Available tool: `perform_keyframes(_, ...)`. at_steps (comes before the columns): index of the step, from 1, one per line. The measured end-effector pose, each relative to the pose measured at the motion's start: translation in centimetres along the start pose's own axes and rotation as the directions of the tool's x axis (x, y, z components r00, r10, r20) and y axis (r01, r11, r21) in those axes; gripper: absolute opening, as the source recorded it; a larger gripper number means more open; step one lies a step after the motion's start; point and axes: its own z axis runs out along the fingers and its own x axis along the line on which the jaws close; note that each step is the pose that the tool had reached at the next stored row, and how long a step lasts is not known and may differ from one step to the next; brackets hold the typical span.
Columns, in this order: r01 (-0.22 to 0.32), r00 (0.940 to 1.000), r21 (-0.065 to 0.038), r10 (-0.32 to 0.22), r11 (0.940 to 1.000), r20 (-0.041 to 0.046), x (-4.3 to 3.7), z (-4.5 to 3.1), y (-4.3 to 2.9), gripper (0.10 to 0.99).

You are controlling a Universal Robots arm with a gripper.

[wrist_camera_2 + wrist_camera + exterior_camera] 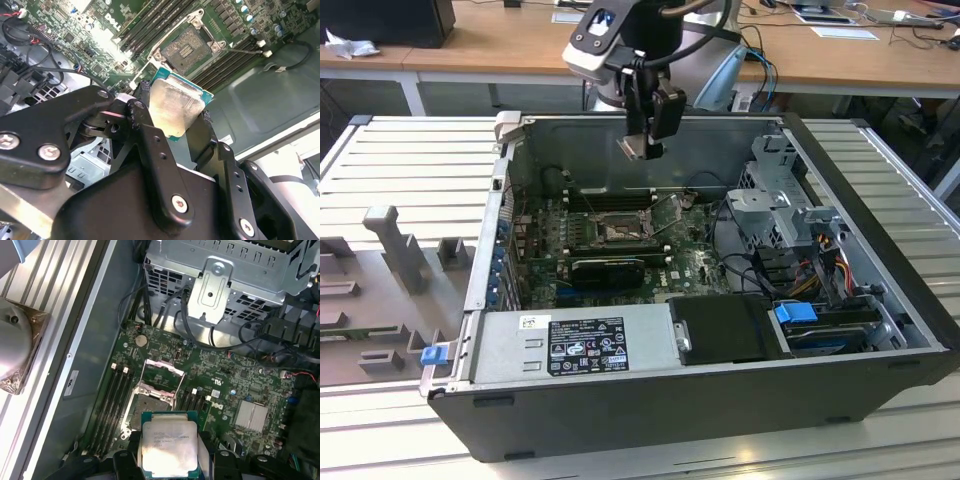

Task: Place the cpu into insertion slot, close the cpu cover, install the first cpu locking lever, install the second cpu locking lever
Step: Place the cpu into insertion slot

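Observation:
My gripper [642, 138] hangs above the open computer case, near its back wall, and is shut on the cpu [638, 147]. The cpu [169, 447] is a pale silver square on a green edge, clamped between the black fingers [150, 135] on two opposite sides. Below it on the green motherboard lies the insertion slot [187, 47], a dark square frame with a bare tan contact field. In the first wrist view the cpu hides part of the insertion slot [150, 407]. The cpu cover [162, 371] stands swung up at the slot's far side.
Long black memory slots [112, 400] flank the socket. A black graphics card [605, 270] and a grey labelled power-supply box [575, 340] lie nearer the case front. A metal drive cage [775, 205] with loose cables stands at the exterior view's right.

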Motion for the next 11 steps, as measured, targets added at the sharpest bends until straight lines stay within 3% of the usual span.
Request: perform_keyframes(11,-0.073,0.9973,-0.002,0.073,0.9973,0.0065,0.00,0.10,-0.01,0.533)
